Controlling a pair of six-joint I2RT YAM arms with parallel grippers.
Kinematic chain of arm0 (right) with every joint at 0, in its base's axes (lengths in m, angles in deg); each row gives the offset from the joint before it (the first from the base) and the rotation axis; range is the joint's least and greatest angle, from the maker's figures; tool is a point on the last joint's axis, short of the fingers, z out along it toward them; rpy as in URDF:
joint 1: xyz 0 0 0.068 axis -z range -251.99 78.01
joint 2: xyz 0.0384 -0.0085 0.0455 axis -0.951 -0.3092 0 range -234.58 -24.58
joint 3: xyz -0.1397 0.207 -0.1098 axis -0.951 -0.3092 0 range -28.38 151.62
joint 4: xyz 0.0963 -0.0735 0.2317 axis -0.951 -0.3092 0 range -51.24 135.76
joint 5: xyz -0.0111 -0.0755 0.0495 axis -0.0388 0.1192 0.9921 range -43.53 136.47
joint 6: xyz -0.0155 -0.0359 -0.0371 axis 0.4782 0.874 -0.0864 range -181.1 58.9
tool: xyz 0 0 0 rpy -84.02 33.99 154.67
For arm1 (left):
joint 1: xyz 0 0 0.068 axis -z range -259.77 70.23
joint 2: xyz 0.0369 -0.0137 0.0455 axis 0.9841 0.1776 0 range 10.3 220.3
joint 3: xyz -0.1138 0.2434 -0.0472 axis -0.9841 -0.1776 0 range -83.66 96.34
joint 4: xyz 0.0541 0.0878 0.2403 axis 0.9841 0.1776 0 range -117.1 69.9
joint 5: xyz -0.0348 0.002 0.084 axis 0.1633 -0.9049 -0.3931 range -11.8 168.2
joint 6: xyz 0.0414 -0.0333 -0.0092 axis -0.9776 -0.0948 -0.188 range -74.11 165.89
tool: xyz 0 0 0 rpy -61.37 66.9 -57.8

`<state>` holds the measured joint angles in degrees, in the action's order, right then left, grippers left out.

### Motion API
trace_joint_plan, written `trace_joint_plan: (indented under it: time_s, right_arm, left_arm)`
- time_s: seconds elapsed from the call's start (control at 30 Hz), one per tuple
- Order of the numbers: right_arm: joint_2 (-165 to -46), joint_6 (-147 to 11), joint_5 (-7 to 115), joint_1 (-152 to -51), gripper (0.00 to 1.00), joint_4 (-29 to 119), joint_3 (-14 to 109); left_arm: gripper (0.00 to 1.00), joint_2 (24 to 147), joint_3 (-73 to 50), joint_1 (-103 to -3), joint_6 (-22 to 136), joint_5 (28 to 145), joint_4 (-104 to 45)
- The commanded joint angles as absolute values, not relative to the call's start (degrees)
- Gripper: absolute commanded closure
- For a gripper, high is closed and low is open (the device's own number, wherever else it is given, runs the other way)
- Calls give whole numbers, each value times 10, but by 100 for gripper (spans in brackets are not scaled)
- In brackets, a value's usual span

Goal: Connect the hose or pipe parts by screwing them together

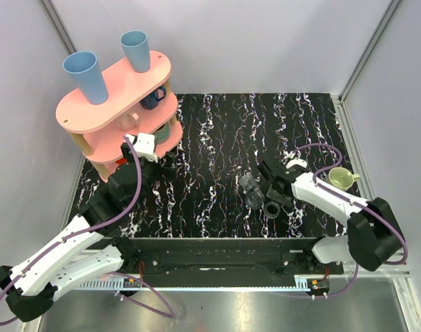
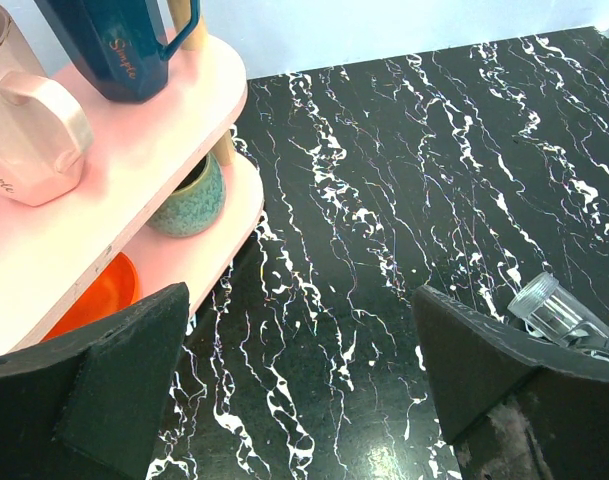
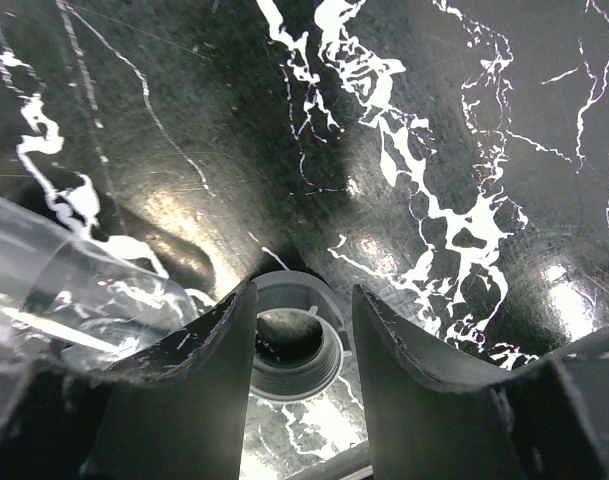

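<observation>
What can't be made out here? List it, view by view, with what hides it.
Right wrist: the nut's sides sit behind the fingers.
Right wrist: the tube is cut off by the left edge.
Left wrist: the tube's lower end is behind a finger of the left gripper.
Top: the nut, by the right gripper, is too small to show threads.

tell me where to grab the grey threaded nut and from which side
Grip the grey threaded nut across its outer wall, coming down from above: it sits on the table with its bore facing up, so only the sides offer opposing faces. The right gripper has its jaws still above it.
</observation>
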<state>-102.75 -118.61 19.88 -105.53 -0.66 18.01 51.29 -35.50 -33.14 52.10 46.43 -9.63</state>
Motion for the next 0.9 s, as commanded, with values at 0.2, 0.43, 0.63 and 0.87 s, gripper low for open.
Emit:
trace_joint_plan:
  time_s: [0.2,0.43,0.63,0.87]
  right_arm:
    - [-947,-1188,241,-1052,51,-24,157]
    - [-954,-1189,264,-1051,54,19,124]
    - [-990,-1187,239,-1052,60,31,125]
    - [-1004,-1163,213,-1052,87,37,127]
  left_arm:
    - [2,514,-357,-328,513,448,-120]
    - [2,515,-357,-328,513,447,-119]
    - [3,514,-359,-328,511,452,-123]
    - [4,517,-361,-327,512,454,-124]
